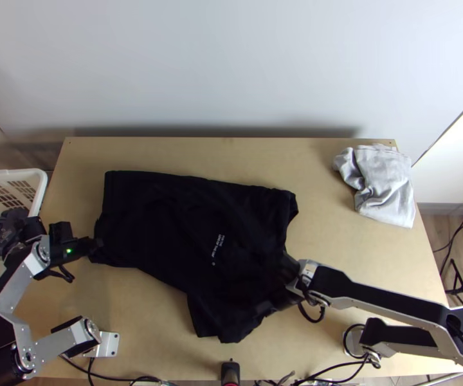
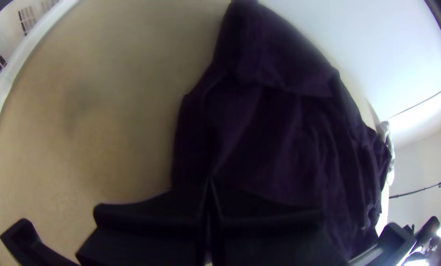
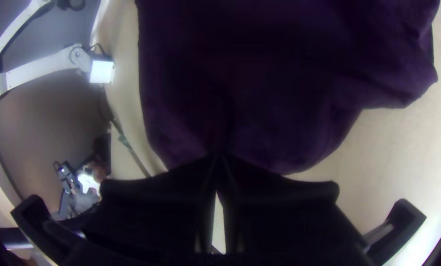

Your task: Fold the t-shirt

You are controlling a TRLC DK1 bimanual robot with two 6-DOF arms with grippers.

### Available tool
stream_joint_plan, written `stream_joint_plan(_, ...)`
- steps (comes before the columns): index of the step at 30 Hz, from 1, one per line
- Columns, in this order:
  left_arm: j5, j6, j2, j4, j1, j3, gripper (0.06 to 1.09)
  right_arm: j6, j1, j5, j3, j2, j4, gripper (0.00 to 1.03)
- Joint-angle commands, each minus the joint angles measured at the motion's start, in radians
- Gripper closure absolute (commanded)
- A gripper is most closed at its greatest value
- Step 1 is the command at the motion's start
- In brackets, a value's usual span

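Observation:
The black t-shirt (image 1: 167, 219) lies across the middle of the table, roughly spread and uneven, with small white print and a part jutting toward the near edge. At its left end, my left gripper (image 1: 95, 244) holds the near corner. In the left wrist view the left gripper (image 2: 210, 181) is shut on dark cloth (image 2: 274, 133). My right gripper (image 1: 283, 283) is at the shirt's right side, dark against it. The right wrist view has the right gripper (image 3: 219, 156) with its tips together on the edge of the cloth (image 3: 250, 98), creases running from them.
A folded light grey cloth (image 1: 382, 183) lies at the table's far right corner. Beside the left edge stands a white basket (image 1: 35, 186) with dark cloth inside. Cables and a small dark device (image 1: 230, 372) are at the near edge. Bare wood (image 1: 321, 225) shows right of the shirt.

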Motion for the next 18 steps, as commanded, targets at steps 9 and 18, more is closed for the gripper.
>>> stream_joint_plan(9,-0.001,-0.215,-0.012,-0.033,-0.14,0.187,1.05,-0.079,-0.187,0.018,0.212,-0.016,-0.023,1.0)
stream_joint_plan(18,-0.002,-0.317,0.109,-0.031,-0.223,0.325,1.05,-0.145,-0.388,0.029,0.334,0.003,-0.014,1.0)
